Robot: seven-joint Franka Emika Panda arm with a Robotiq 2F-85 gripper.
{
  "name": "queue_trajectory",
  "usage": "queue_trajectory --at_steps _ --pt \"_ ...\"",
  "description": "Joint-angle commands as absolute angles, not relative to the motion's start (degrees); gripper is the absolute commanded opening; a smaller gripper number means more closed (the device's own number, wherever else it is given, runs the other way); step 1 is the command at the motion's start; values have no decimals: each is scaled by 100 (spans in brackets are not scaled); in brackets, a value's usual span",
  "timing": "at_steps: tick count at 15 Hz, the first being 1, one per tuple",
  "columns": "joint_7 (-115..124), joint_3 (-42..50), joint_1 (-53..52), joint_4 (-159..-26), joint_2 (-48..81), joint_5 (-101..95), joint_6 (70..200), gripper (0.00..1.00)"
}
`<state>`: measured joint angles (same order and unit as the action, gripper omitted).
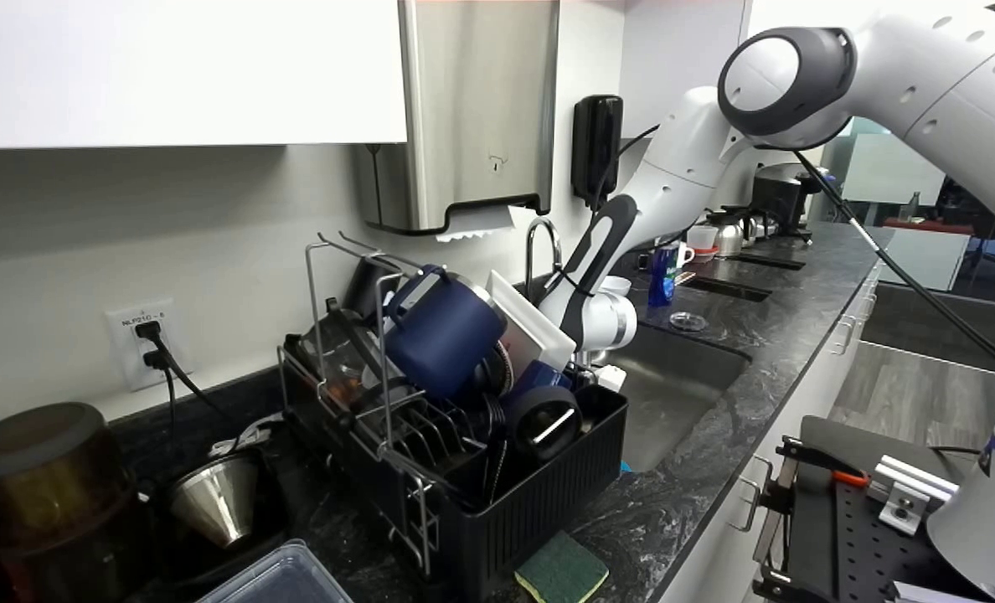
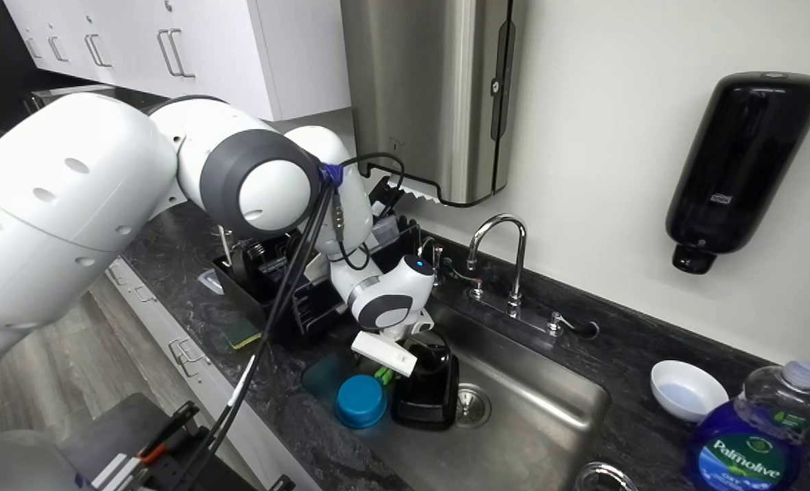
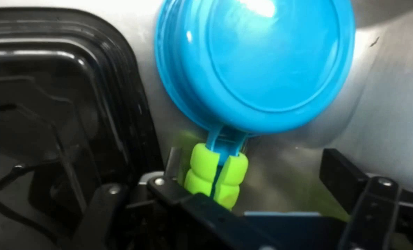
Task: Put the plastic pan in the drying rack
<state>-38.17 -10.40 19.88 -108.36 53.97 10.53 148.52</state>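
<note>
In an exterior view the cupboard (image 1: pixel 179 71) glows almost featureless white above a shadowed wall (image 1: pixel 213 218). In the slightly soft wrist view, white glare spots the pan (image 3: pixel 262 66); the sink (image 3: pixel 390 93) shines.

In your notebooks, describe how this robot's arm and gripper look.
The arm has rounded white links, dark grey joint bands and small oval marks. Black cables with a blue wrap hang from it. The gripper is black, with blocky fingers and silver screws.
</note>
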Motion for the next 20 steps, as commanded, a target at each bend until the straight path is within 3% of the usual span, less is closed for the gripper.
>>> queue_trajectory --at_steps 1,20 --pt "-3697 -998 2062 -10988 5362 975 15490 100" --pt "-3092 -1310 2660 -11153 5300 901 16027 100"
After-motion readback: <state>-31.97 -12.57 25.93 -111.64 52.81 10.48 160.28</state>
